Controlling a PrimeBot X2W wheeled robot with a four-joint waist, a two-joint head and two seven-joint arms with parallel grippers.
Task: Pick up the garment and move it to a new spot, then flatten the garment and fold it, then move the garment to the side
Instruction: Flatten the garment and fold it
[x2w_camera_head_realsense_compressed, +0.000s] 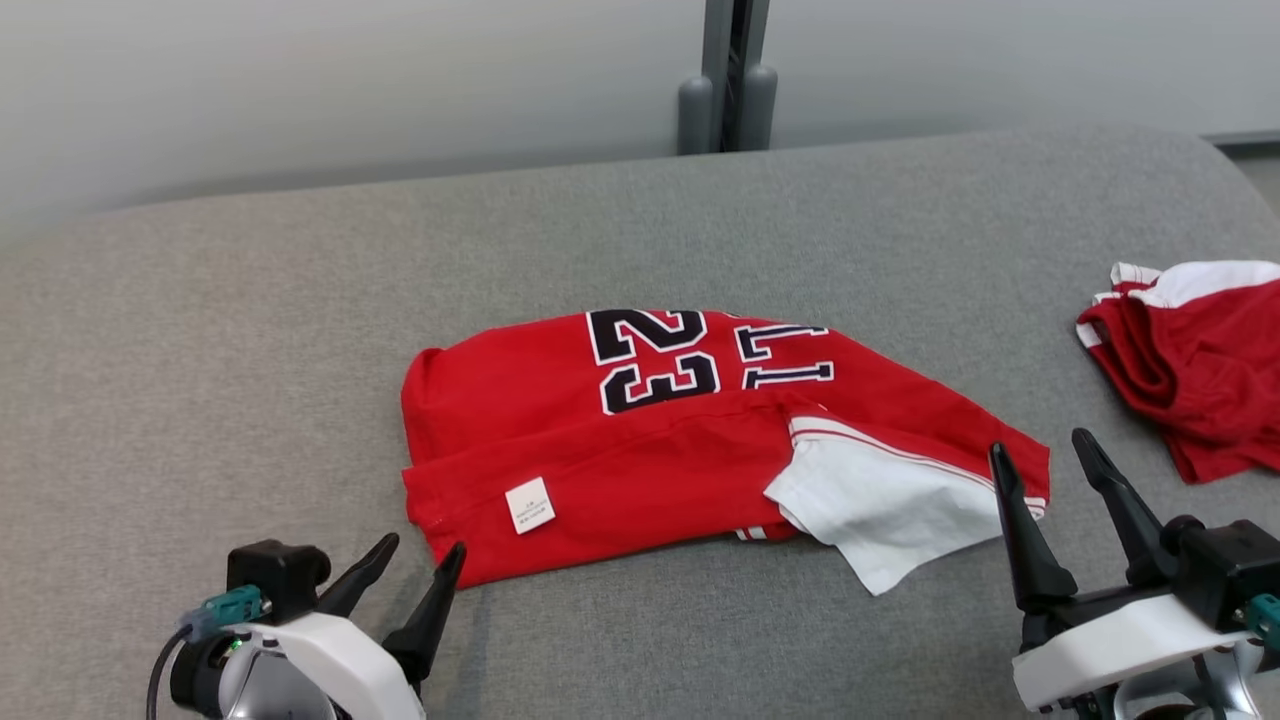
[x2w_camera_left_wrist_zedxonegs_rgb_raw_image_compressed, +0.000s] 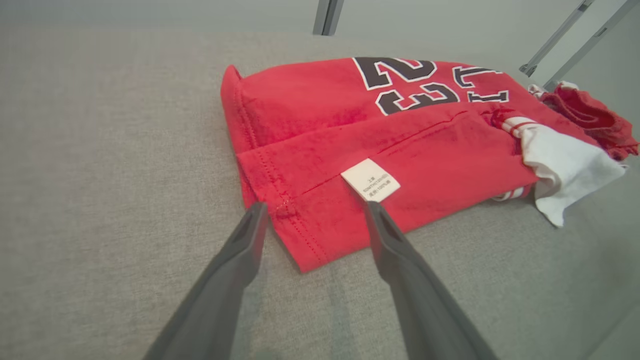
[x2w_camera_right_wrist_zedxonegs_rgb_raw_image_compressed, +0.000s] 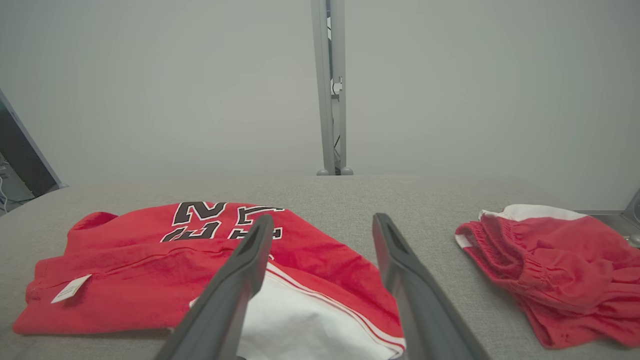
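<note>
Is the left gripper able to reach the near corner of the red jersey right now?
Probably yes: the left gripper stands open right at the near corner of the red jersey, and nothing lies between them.

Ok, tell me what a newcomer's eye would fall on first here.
The red jersey with the black 23 lies partly folded in the middle of the grey cushion, its white sleeve poking out at the right end. Next comes a second red and white garment, bunched at the far right edge. The open left tool sits at the jersey's near left corner, and the open right tool by the sleeve.
</note>
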